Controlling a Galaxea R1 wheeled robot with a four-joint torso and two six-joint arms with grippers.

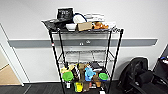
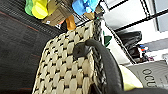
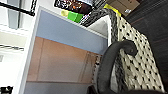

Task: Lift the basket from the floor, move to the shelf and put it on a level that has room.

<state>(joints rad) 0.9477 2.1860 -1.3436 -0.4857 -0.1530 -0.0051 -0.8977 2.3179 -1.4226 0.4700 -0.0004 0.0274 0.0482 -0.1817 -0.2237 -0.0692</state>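
Woven basket (image 2: 67,72): carried by its loop handles (image 3: 110,62), level for shelving.
Shelf (image 1: 85,60): frame centre; middle level (image 1: 85,55) bare.
Grippers: both closed on the basket's handles.

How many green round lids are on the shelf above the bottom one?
2. One green lid sits at the left of the tier above the lowest, the other green lid at the right. More may be hidden behind the clutter there.
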